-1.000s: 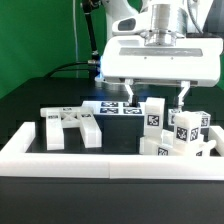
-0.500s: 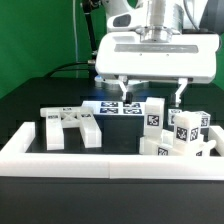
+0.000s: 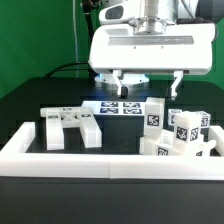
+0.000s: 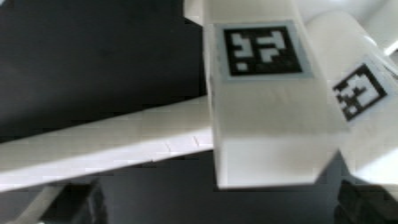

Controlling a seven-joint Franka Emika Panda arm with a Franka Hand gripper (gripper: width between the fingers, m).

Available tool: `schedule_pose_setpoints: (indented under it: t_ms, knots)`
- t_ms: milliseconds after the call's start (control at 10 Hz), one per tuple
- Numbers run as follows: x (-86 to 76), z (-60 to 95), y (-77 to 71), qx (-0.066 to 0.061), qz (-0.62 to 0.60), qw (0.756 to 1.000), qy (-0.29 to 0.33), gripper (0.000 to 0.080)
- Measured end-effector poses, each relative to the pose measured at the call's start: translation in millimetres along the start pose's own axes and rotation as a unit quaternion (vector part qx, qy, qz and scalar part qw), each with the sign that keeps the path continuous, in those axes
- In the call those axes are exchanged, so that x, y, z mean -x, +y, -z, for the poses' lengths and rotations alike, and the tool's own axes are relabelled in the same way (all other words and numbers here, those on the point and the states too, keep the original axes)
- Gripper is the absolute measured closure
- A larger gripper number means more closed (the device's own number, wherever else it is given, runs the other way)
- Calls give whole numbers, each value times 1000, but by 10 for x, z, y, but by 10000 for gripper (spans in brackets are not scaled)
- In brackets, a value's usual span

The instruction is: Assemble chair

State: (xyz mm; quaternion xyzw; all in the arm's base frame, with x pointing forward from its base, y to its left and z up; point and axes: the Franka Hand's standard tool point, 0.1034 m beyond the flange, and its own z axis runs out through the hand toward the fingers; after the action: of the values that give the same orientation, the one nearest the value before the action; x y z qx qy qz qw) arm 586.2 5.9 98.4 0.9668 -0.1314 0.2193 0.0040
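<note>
The step in hand looks like choosing a piece to pick. The claw (image 3: 148,85) hangs released, gripping nothing, above the tagged chair parts (image 3: 178,135), which stand just behind the white rail (image 3: 110,163) (toward the exterior view's right). The X-braced frame (image 3: 70,127) lies flat behind the rail's other end. The next move calls for a square descent over one block.
</note>
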Motion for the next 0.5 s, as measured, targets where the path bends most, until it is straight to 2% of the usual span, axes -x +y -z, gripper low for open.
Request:
schedule_pose_setpoints:
  t_ms: [100, 200, 300, 500]
  knots:
    - [23, -31, -15, -7, -7, 999, -48, 150]
    - [-20, -39, -7, -9, -10, 998, -61, 150]
    - [50, -65, -23, -17, -15, 993, -116, 150]
    - [72, -60, -71, -26, -23, 983, -183, 150]
